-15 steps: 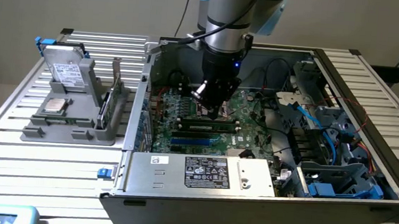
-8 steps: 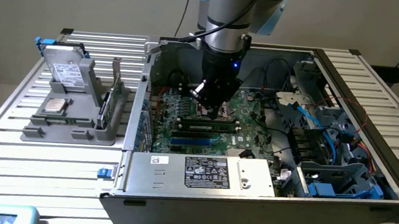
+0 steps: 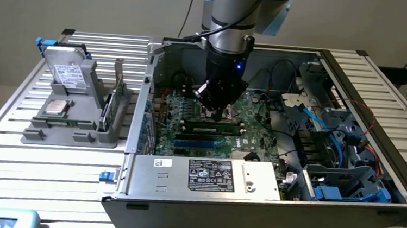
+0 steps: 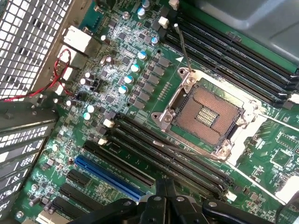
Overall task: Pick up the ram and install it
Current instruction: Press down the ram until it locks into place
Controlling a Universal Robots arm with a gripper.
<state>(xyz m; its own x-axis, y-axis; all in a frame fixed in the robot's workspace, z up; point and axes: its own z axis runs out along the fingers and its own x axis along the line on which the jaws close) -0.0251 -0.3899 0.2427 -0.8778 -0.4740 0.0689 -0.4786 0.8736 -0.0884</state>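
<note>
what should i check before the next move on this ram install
1. Tool shut: ok, its fingers sit together in the wrist view.
2. Tool carrying nothing: ok, nothing shows between the fingers.
3. Ram lying along a slot, directly under the tool: ok.
4. Ram pressed fully home and the end latches closed: cannot tell.
5. CPU socket untouched by the tool: ok, it lies open and bare, apart from the fingers.
</note>
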